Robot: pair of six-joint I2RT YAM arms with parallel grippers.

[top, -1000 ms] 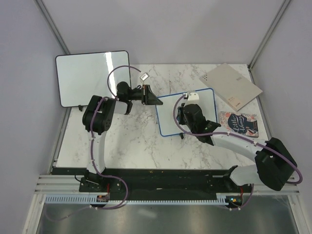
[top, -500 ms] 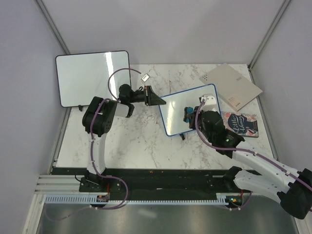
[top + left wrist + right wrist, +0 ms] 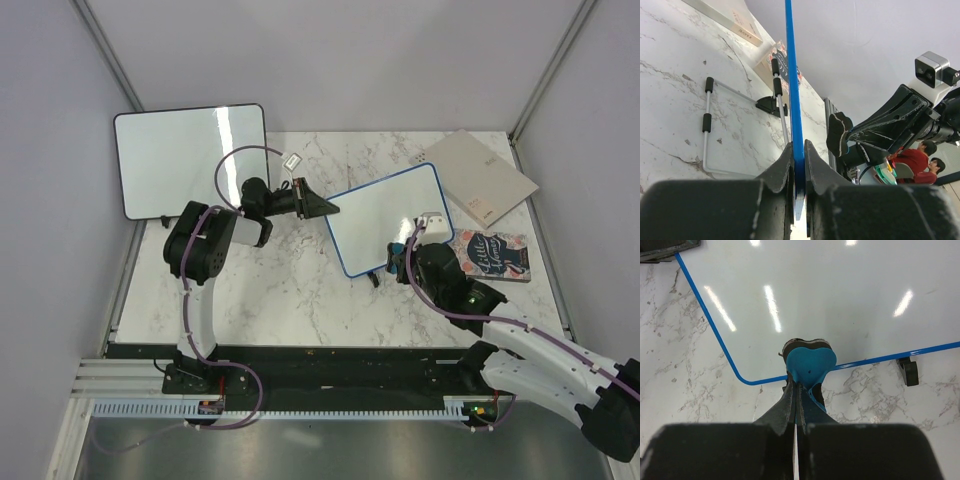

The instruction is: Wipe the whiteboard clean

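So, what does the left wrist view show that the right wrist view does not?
Only the left wrist: the wire stand behind the whiteboard and the right arm. Only the right wrist: the board's blank white face and a blue eraser in the right gripper. Both: the left gripper at the board's edge, the blue frame and the marble table.

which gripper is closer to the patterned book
Right. The right gripper, holding a blue eraser, is at the whiteboard's near edge, left of the book; the left gripper clamps its left edge.
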